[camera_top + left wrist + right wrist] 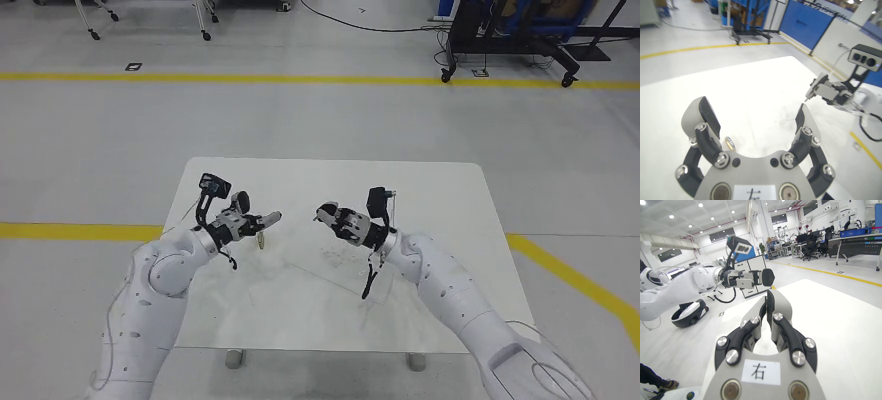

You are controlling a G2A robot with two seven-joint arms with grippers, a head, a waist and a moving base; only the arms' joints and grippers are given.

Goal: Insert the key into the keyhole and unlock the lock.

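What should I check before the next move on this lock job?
1. Left end effector open: ok.
2. Lock held between its pads: not ok; it sits beside one finger's base.
3. Right end effector shut: ok.
4. Key in right end effector: cannot tell; a small tip pokes out.
5. End effectors apart above the table: ok.

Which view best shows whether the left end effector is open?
The left wrist view: the left end effector is close up, ribbed pads spread wide, nothing between them. The top view shows it small over the table, by the brass lock. The right wrist view shows it side-on, farther off, gap hidden.
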